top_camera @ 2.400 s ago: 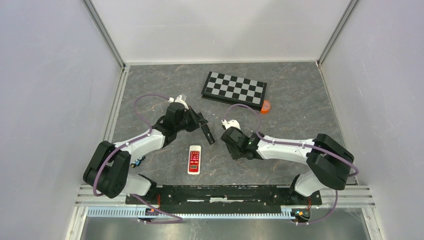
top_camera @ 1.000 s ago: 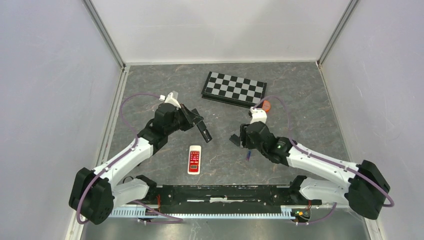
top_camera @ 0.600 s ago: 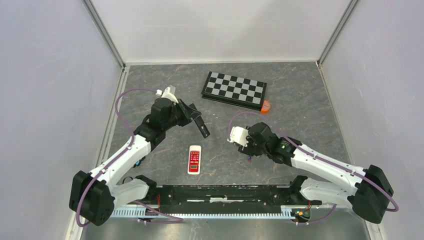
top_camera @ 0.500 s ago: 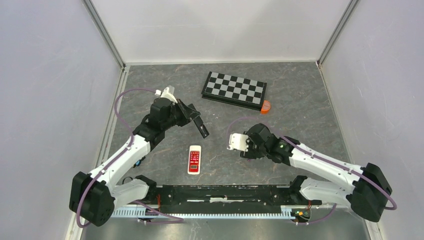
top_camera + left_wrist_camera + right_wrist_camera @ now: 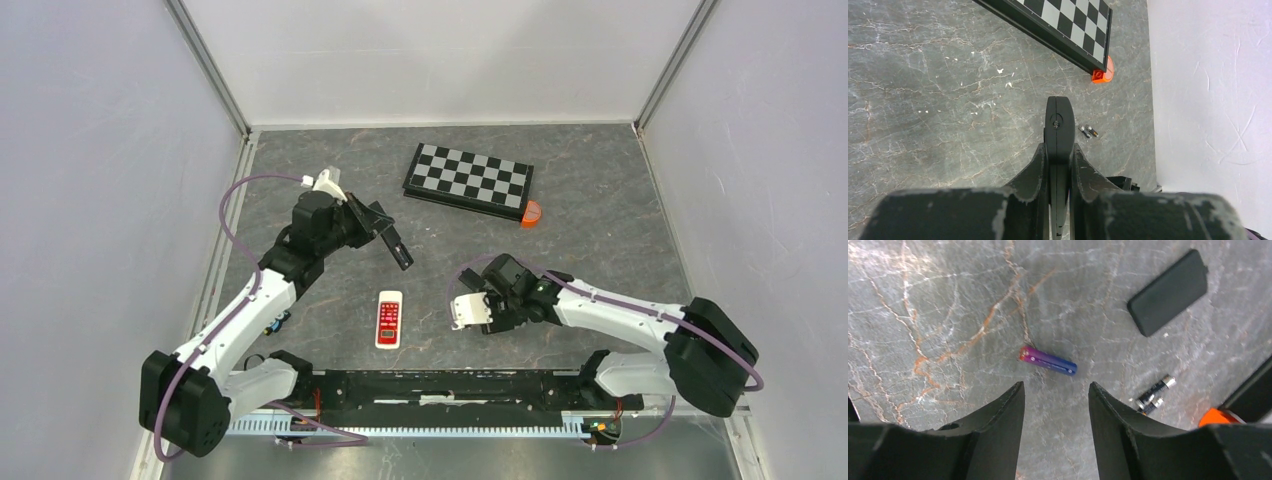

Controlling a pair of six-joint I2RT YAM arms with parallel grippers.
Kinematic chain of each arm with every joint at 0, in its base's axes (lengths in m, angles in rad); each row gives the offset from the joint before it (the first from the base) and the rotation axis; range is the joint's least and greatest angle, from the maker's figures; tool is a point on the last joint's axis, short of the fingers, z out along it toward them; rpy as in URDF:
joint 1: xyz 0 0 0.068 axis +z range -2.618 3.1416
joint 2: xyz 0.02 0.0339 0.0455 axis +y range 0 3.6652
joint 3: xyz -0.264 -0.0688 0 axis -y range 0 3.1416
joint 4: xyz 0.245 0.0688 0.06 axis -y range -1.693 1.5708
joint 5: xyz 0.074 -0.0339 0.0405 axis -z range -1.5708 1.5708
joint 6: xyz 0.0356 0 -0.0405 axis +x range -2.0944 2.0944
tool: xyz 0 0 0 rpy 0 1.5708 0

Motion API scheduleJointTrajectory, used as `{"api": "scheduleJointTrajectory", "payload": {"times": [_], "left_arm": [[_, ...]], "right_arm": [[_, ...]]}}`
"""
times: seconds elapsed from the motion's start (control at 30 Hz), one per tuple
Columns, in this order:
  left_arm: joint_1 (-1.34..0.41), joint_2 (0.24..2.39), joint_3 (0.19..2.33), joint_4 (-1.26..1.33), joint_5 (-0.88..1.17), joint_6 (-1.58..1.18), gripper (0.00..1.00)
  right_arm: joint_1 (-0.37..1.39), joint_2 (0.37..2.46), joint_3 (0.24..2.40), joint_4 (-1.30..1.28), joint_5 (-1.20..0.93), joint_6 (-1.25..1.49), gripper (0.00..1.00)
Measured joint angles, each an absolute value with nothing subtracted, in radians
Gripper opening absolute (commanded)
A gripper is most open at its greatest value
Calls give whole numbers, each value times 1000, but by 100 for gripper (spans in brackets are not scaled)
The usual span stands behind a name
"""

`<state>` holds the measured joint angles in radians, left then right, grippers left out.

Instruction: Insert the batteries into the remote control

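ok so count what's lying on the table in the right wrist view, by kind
purple battery: 1
dark batteries: 2
flat black cover: 1
orange piece: 1
chessboard, only its edge showing: 1
total: 6

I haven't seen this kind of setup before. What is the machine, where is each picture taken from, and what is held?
This robot has two white arms, the left arm and the right arm, bolted to a grey marbled table. The wide picture looks down from above; the other two come from a camera on each wrist, its black fingers at the bottom. The left hand is shut on a slim black remote control, seen edge-on. The right hand is open and empty, above a small purple-blue battery lying on the table. Also lying there: a flat black rectangular cover, two more dark cells, a white remote with red panel, a folded black-and-white chessboard, a small orange piece.
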<state>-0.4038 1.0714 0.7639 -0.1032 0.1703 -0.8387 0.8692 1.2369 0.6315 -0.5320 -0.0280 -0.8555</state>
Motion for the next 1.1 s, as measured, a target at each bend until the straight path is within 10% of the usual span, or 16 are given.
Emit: {"api": "scheduleJointTrajectory", "payload": {"times": [0.57, 0.87, 1.0, 1.1], "left_arm": [[-389, 1093, 764, -111, 195, -834, 2], [-376, 1103, 764, -111, 215, -833, 2], [-374, 1103, 764, -110, 218, -828, 2], [-374, 1103, 763, -102, 220, -828, 2]], "right_arm": [[817, 1366, 670, -513, -187, -954, 39], [794, 1430, 718, -524, -226, -968, 6], [782, 1435, 724, -518, -230, -941, 7], [775, 1435, 724, -508, -231, -891, 26]]}}
